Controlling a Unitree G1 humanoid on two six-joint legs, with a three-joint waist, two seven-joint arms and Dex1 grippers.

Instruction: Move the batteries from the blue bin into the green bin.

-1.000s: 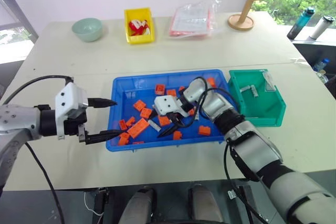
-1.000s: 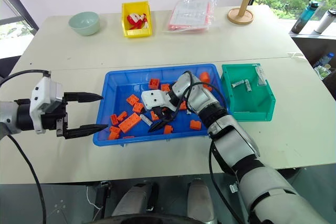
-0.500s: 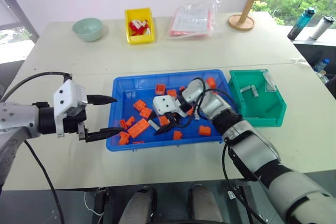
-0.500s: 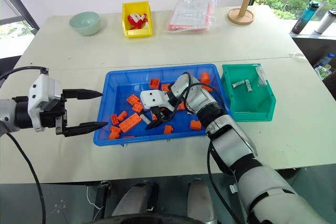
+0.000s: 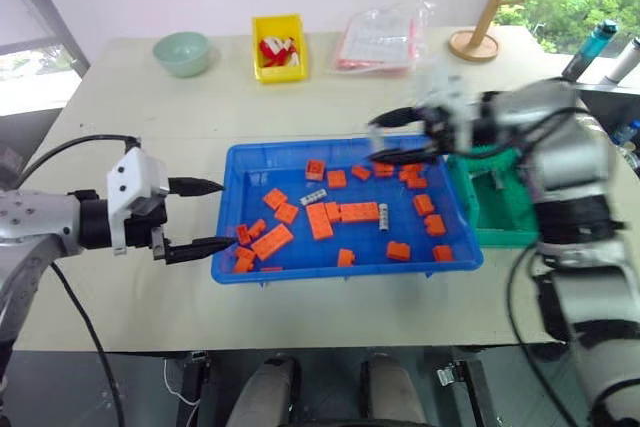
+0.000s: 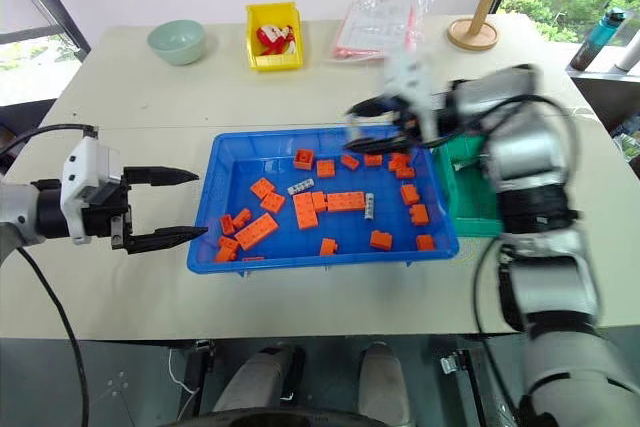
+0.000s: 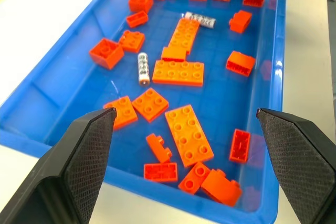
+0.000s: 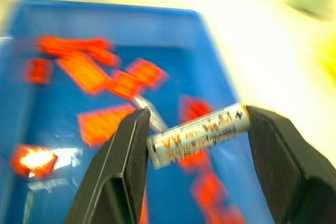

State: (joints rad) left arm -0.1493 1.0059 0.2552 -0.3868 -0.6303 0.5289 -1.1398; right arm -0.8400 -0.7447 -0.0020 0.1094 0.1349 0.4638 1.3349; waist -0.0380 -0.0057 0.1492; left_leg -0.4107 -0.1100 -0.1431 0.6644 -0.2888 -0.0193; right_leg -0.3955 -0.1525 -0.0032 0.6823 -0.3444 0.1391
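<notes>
The blue bin (image 5: 268, 169) sits mid-table, scattered with orange bricks (image 5: 345, 213). Two silver-grey batteries lie on its floor, one (image 5: 313, 196) near the middle and one (image 5: 383, 217) to its right; the left wrist view shows them too (image 7: 143, 68) (image 7: 199, 19). My right gripper (image 5: 402, 138) hovers above the bin's far right corner, shut on a third battery (image 8: 198, 135) held crosswise between its fingers. The green bin (image 5: 487, 209) stands against the blue bin's right side, partly behind my right arm. My left gripper (image 5: 205, 215) stays open at the blue bin's left edge, holding nothing.
Along the table's far side stand a pale green bowl (image 5: 182, 52), a small yellow bin (image 5: 279, 47), a plastic bag (image 5: 380, 42) and a wooden stand (image 5: 473, 42). Bottles (image 5: 590, 47) stand off the table to the right.
My right gripper has closed on a battery, lifted out of the blue bin's middle and swung up and right to its far right corner. The left gripper kept still. The camera shifted a little.
</notes>
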